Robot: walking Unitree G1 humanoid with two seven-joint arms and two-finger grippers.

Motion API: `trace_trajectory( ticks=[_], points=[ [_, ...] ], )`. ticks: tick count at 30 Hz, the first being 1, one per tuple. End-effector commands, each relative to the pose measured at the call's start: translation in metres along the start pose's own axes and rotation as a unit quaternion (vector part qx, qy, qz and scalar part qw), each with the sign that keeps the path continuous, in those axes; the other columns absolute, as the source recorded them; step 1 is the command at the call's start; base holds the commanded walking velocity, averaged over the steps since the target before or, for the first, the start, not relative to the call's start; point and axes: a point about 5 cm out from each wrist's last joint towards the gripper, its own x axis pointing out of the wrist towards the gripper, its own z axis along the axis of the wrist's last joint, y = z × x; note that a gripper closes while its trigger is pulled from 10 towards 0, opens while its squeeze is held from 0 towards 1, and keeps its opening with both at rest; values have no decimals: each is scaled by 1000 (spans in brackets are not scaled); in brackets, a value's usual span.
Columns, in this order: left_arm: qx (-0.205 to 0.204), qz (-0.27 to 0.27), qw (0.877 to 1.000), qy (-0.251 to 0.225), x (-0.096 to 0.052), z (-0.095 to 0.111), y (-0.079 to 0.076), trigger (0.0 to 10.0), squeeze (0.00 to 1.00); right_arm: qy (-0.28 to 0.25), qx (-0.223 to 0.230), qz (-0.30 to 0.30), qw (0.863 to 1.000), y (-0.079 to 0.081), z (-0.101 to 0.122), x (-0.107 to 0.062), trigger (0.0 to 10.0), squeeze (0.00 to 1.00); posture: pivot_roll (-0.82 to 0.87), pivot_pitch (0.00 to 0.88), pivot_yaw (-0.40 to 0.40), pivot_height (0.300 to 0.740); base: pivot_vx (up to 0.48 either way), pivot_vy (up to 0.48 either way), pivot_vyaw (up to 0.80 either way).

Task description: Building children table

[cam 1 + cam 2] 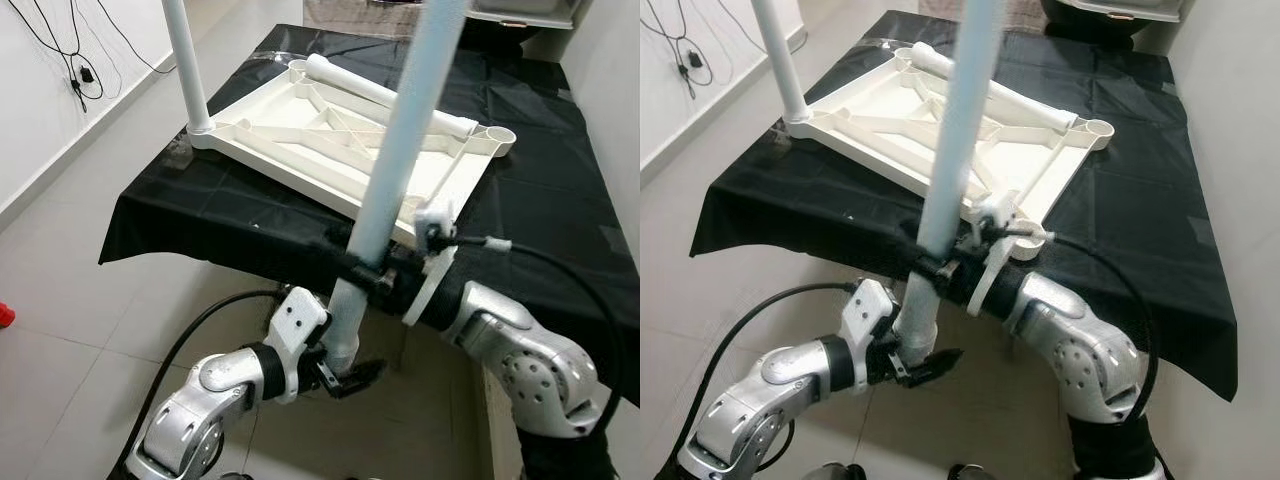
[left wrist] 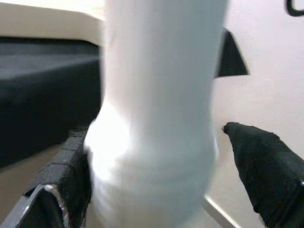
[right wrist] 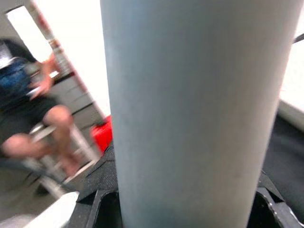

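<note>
Holding a pale blue table leg (image 1: pixel 400 150) upright in front of me, I have both grippers on it, just off the near edge of the black-draped table (image 1: pixel 560 180). My right gripper (image 1: pixel 362 262) wraps the leg partway up, its black fingers closed tight around the tube. My left gripper (image 1: pixel 345 375) is at the leg's flared white lower end; one finger (image 2: pixel 66 175) presses against the side of it, while the other finger (image 2: pixel 266 166) stands a little clear, so that grip is loose and partly open around the leg. On the black cloth lies the white tabletop (image 1: pixel 340 140), turned underside up with its ribs showing. One leg (image 1: pixel 185 65) stands upright in the tabletop's corner socket at my far left. Another white leg (image 1: pixel 390 95) lies along the frame's far edge. The corner socket (image 1: pixel 500 135) at my far right is open. In the right wrist view a seated person (image 3: pixel 33 114) is blurred beyond the leg, beside something red (image 3: pixel 102 135).
</note>
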Motion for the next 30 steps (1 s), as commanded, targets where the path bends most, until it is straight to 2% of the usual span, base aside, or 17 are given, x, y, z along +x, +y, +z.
trace_trajectory(
  ticks=[1,3,4,5,6,7,10,11,12,13,14,15,18,25,30],
  points=[
    [-8,-8,1000,11,1,-7,-6,10000,0,-55,-34,-51,997,-12,19,-3,0,0,59,119,-49,740,0,0,0],
    [-6,-3,1000,10,1,-7,-5,10000,0,-64,-41,-71,995,-16,22,-4,0,0,59,119,-49,740,0,0,0],
    [-4,15,1000,4,2,-6,-2,10000,0,-84,-60,-122,987,-27,29,-7,0,0,60,112,-52,740,0,0,0],
    [-4,15,1000,4,2,-6,-2,10000,0,-84,-60,-122,987,-27,29,-7,0,0,60,112,-52,740,0,0,0],
    [7,64,998,-15,2,-3,6,10000,0,-125,-84,-214,965,-45,42,-15,0,0,60,107,-51,740,0,0,0],
    [13,87,996,-24,2,-1,10,10000,0,-136,-100,-244,955,-50,46,-18,0,0,60,107,-51,740,0,0,0],
    [20,103,994,-29,2,1,13,10000,0,-143,-113,-262,948,-52,48,-20,0,0,60,107,-51,740,0,0,0],
    [26,119,992,-34,2,2,16,10000,0,-146,-132,-286,938,-55,50,-23,980,0,58,101,-52,740,0,0,0],
    [26,119,992,-34,2,2,16,10000,0,-146,-132,-286,938,-55,50,-23,980,0,58,101,-52,740,0,0,0],
    [24,137,989,-38,2,3,20,10000,0,-148,-147,-303,930,-56,52,-24,8275,0,58,100,-54,740,0,0,0],
    [24,137,989,-38,2,3,20,10000,0,-148,-147,-303,930,-56,52,-24,8275,0,58,100,-54,740,0,0,0],
    [26,157,986,-41,1,4,24,10000,0,-149,-157,-313,925,-56,53,-24,10000,0,59,99,-55,740,0,0,0],
    [30,184,981,-44,-1,4,33,10000,0,-154,-163,-312,923,-53,53,-20,10000,0,58,95,-55,740,298,-247,0],
    [34,189,980,-45,-2,5,35,10000,0,-160,-165,-306,924,-51,53,-15,10000,0,59,97,-55,740,284,-382,0],
    [29,209,976,-50,-1,3,38,10000,0,-170,-171,-312,919,-51,53,-12,10000,0,58,102,-61,740,306,-354,0]
  ],
)
